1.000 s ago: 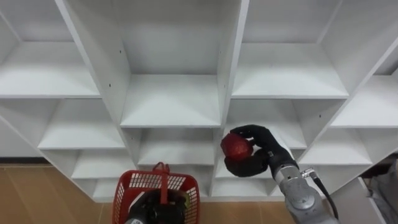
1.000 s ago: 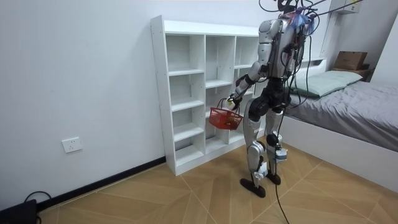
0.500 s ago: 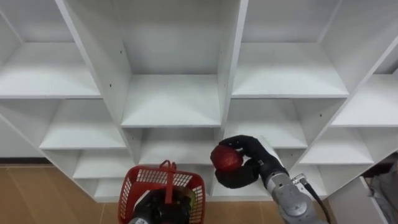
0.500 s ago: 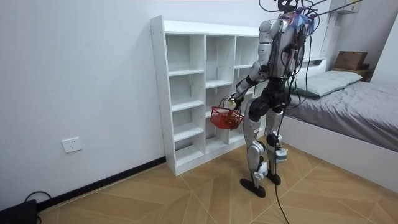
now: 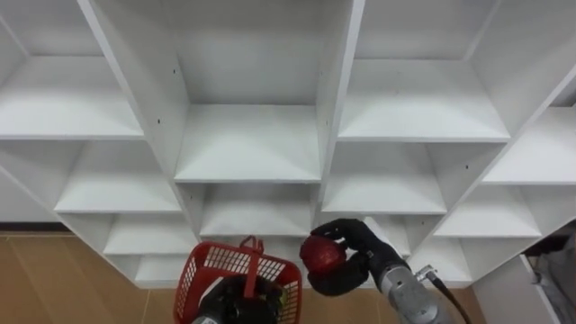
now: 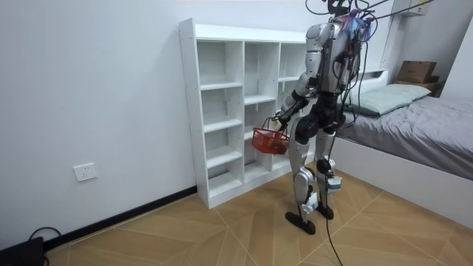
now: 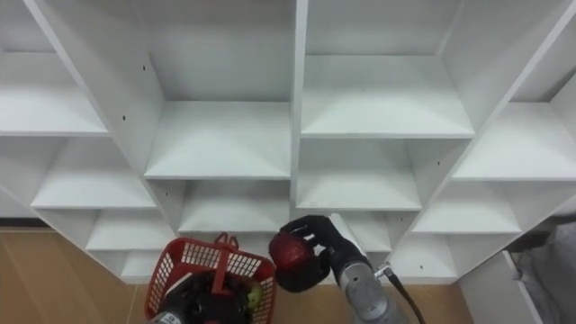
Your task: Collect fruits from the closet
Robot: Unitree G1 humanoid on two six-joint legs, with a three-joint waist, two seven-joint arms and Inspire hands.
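While I face the closet (image 5: 252, 144), right robot hand (image 5: 362, 258): clasps red apple (image 5: 321, 255), beside basket (image 5: 216, 262) for dropping.
Left robot hand (image 6: 278, 117): grips basket handle.

The right hand (image 5: 364, 261), curled round the red apple (image 5: 322, 255), has come down and to the left, away from the front of the lower right compartment of the white shelf unit (image 5: 247, 144). It now holds the fruit just beside the right rim of the red basket (image 5: 225, 259); whether they touch is hard to judge. The basket, hanging by its handle from the left hand (image 5: 232, 306), has shifted a little right, toward the apple.
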